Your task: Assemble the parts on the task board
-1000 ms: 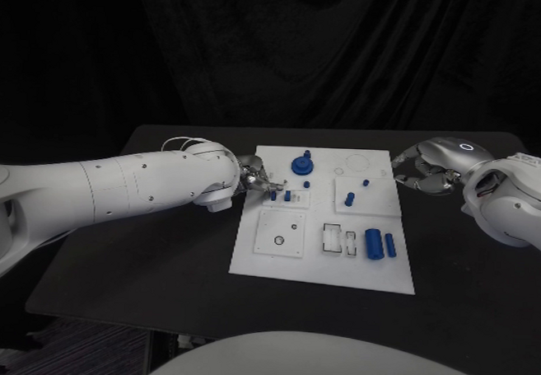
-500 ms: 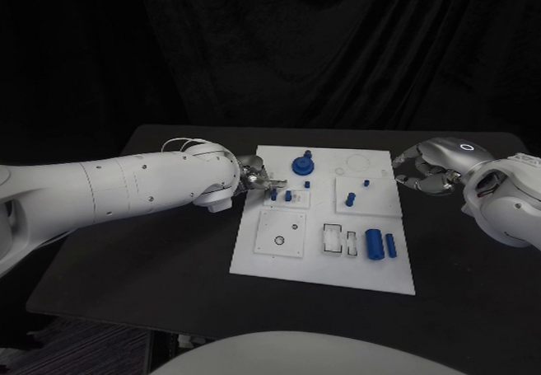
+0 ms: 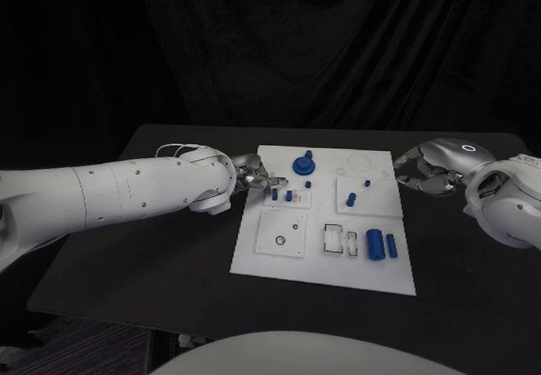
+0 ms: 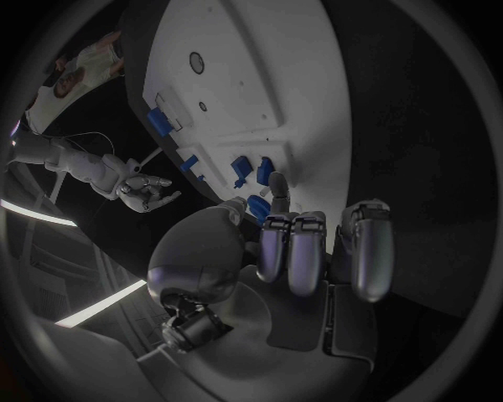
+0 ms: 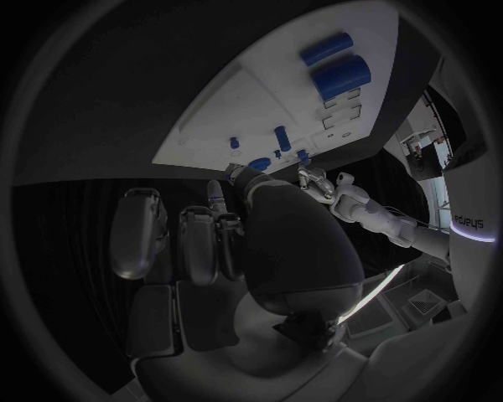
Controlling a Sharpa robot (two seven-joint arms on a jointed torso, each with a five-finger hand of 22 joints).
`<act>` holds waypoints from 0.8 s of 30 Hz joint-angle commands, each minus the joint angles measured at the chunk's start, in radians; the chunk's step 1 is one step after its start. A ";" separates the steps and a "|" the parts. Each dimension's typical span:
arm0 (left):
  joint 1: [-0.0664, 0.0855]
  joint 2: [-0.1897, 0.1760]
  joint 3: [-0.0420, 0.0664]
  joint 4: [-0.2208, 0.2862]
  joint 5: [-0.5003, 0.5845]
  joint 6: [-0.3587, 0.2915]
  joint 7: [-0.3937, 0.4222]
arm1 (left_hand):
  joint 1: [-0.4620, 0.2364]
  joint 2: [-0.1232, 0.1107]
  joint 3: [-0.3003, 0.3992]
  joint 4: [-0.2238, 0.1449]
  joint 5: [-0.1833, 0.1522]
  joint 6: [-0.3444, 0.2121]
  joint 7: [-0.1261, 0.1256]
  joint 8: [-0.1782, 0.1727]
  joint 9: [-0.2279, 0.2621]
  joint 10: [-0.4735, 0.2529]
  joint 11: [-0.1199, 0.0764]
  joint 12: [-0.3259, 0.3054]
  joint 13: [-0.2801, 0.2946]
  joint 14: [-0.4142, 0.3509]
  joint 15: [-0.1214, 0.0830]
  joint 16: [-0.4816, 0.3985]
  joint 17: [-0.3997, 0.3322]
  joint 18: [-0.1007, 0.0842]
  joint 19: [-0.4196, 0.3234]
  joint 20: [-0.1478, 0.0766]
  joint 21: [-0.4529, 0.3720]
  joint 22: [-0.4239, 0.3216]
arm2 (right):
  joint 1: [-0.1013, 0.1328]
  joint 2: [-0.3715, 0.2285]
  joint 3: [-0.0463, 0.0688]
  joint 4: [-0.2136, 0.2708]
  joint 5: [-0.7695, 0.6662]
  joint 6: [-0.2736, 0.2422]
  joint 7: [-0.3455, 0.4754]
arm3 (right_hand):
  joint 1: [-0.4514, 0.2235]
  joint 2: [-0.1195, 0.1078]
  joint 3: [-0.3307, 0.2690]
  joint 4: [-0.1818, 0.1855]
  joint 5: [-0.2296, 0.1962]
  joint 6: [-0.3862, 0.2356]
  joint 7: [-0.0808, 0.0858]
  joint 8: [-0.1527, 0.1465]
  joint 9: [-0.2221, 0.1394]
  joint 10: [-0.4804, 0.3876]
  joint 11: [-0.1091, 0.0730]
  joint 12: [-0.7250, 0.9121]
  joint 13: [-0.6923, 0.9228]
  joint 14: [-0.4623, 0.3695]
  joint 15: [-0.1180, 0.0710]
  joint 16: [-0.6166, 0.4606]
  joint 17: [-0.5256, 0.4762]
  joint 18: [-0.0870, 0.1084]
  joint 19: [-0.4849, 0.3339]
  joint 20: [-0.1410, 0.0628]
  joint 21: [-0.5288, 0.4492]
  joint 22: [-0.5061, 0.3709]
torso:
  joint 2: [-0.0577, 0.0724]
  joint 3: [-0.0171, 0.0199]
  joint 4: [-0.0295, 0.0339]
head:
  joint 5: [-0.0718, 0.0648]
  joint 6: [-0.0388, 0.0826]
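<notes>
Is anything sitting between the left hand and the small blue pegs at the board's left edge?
Nothing visible does. The left hand is right at the blue pegs on the task board, its fingers reaching among them.

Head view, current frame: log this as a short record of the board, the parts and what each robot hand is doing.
board: white task board at the table's middle
parts: two blue cylinders lying on the board's right side; blue knob at the far edge
left robot hand: at the board's left edge, fingers at a small blue peg; grip unclear
right robot hand: off the board's right edge, fingers curled, holding nothing
</notes>
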 commanded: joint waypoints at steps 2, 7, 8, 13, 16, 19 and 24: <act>0.000 -0.001 0.001 0.005 -0.023 -0.039 0.024 | 0.009 0.001 -0.008 0.002 0.005 0.006 0.000 0.005 0.002 0.101 -0.005 0.005 0.259 0.104 -0.005 0.003 0.263 0.010 0.037 -0.002 0.002 0.221 | -0.003 0.000 0.001 -0.001 -0.002 0.005 -0.018 | -0.003 0.003 0.006 0.000 -0.006 0.007 0.002 -0.003 -0.001 0.072 0.008 -0.005 0.238 0.067 0.009 -0.004 0.168 0.013 -0.009 -0.001 -0.006 0.173 | 0.000 -0.0001 0.0006 | -0.001 0.000; 0.000 0.000 0.001 0.000 -0.026 -0.019 -0.005 | 0.017 0.014 -0.020 0.002 0.041 -0.004 0.000 0.002 0.006 0.098 -0.005 0.001 0.257 0.104 -0.005 0.003 0.263 0.011 0.035 -0.003 -0.002 0.220 | -0.003 -0.002 0.001 0.000 -0.002 0.006 -0.018 | -0.003 0.003 0.006 0.000 -0.006 0.007 0.002 -0.003 -0.001 0.072 0.008 -0.005 0.238 0.067 0.009 -0.004 0.168 0.013 -0.009 -0.001 -0.006 0.173 | 0.000 -0.0002 0.0011 | 0.000 0.000; 0.000 0.000 0.001 0.000 -0.026 -0.022 -0.006 | 0.019 0.015 -0.022 0.002 0.046 -0.005 0.000 0.002 0.006 0.098 -0.005 0.001 0.257 0.104 -0.005 0.003 0.263 0.011 0.035 -0.003 -0.002 0.220 | -0.003 -0.002 0.001 0.000 -0.002 0.006 -0.018 | -0.003 0.003 0.006 0.000 -0.006 0.007 0.002 -0.003 -0.001 0.072 0.008 -0.005 0.238 0.067 0.009 -0.004 0.168 0.013 -0.009 -0.001 -0.006 0.173 | 0.000 -0.0001 0.0013 | 0.000 0.000; 0.007 0.002 0.001 0.000 -0.026 -0.046 0.005 | 0.063 0.006 -0.029 -0.002 0.074 -0.018 0.002 -0.008 0.003 0.099 -0.004 0.001 0.257 0.104 -0.005 0.003 0.263 0.011 0.035 -0.003 -0.002 0.220 | -0.003 -0.003 0.001 0.001 -0.002 0.005 -0.018 | -0.003 0.003 0.006 0.000 -0.006 0.007 0.002 -0.003 -0.001 0.072 0.008 -0.005 0.238 0.067 0.009 -0.004 0.168 0.013 -0.009 -0.001 -0.006 0.173 | 0.000 0.0006 0.0002 | 0.000 0.000; 0.026 0.001 0.001 0.005 -0.027 -0.037 0.022 | 0.108 -0.003 -0.029 -0.003 0.103 -0.030 0.005 -0.016 0.000 0.101 -0.002 0.004 0.259 0.104 -0.003 0.003 0.263 0.011 0.036 -0.002 -0.001 0.220 | -0.003 -0.002 0.001 0.000 -0.002 0.005 -0.018 | -0.003 0.003 0.006 0.000 -0.006 0.007 0.002 -0.003 -0.001 0.072 0.008 -0.005 0.238 0.067 0.009 -0.004 0.168 0.013 -0.009 -0.001 -0.006 0.173 | 0.001 0.0001 -0.0004 | -0.001 0.000; 0.053 -0.001 0.001 0.012 -0.027 -0.003 0.040 | 0.149 -0.010 -0.027 -0.005 0.111 -0.035 0.006 -0.020 -0.001 0.103 -0.001 0.007 0.261 0.104 -0.002 0.003 0.263 0.008 0.041 -0.001 0.009 0.223 | -0.003 -0.002 0.001 0.000 -0.002 0.003 -0.019 | -0.003 0.003 0.006 0.000 -0.006 0.007 0.002 -0.003 -0.001 0.072 0.008 -0.005 0.238 0.067 0.009 -0.004 0.168 0.013 -0.009 -0.001 -0.006 0.173 | 0.001 -0.0003 0.0009 | -0.005 0.000; 0.113 -0.005 0.001 0.017 0.023 0.147 0.039 | 0.260 -0.025 -0.004 -0.022 0.186 -0.042 0.003 -0.024 -0.003 0.103 -0.003 0.007 0.261 0.104 -0.003 0.003 0.263 0.004 0.049 -0.001 0.026 0.229 | -0.003 -0.001 0.001 -0.003 -0.002 0.000 -0.019 | -0.004 0.003 0.007 -0.001 -0.006 0.007 0.002 -0.004 -0.002 0.072 0.008 -0.005 0.238 0.067 0.010 -0.004 0.167 0.013 -0.010 -0.001 -0.008 0.172 | 0.000 0.0002 -0.0001 | -0.008 0.000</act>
